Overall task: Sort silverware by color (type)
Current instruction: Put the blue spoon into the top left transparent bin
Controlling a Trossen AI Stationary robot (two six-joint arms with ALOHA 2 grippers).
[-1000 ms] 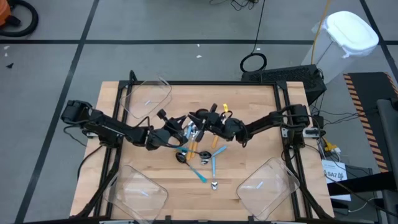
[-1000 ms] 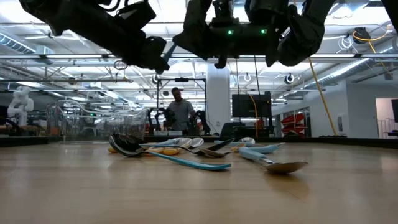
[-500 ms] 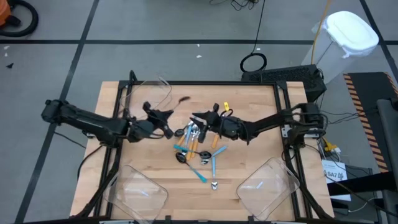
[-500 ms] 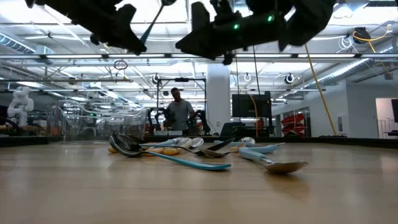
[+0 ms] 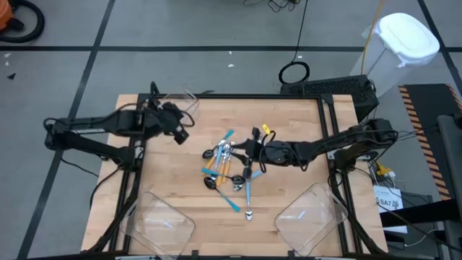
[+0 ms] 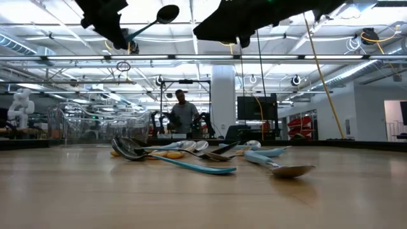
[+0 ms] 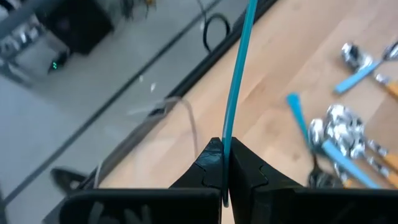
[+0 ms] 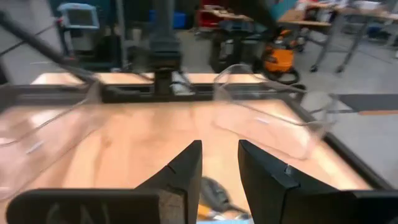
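the left gripper (image 7: pixel 221 163) is clamped tight on the thin light-blue plastic handle of a black-bowled spoon (image 6: pixel 147 27), held high off the table with the bowl pointing away from the fingers. in the high view this gripper (image 5: pixel 175 130) hangs at the far left of the table, just beside the clear plastic bin (image 5: pixel 173 108) standing in that corner. the step in hand looks like carrying this spoon to that bin. to do it well, i'd bring the bowl over the bin's open mouth, lower it until it is inside the walls, and only then part the fingers, since the long handle could tip over the rim.

the right gripper (image 8: pixel 219 163) has its fingers parted with nothing between them. in the high view it (image 5: pixel 254 152) sits over the right side of the pile, high above the wooden table (image 5: pixel 303 123).

the rest of the silverware lies well apart from the left gripper, at the table's middle: a loose heap of silver and black spoons with light-blue and orange handles (image 5: pixel 229 160), several crossing one another. one light-blue-handled silver spoon (image 5: pixel 248 196) lies at the heap's near edge. two more clear bins, one near left (image 5: pixel 162 224) and one near right (image 5: pixel 314 213), stand at the near corners.
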